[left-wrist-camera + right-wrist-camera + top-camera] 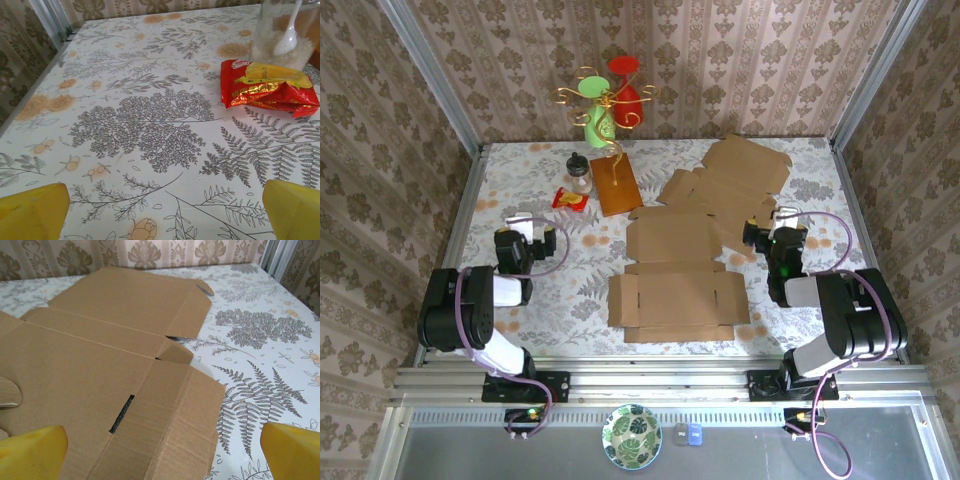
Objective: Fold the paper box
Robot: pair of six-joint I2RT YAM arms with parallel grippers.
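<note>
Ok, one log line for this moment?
stage: folding not begun | box blank: flat, unfolded | left end effector: open, empty | right end effector: open, empty

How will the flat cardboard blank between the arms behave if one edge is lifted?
The cardboard blank lies flat with creases and slots, so it probably hinges at a crease rather than lifting rigid. Thin and light-looking, it may slide on the tablecloth.

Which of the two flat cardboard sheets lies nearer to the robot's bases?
The centre sheet, which shows two slots. The other sheet lies farther back, toward the right rear corner.
</note>
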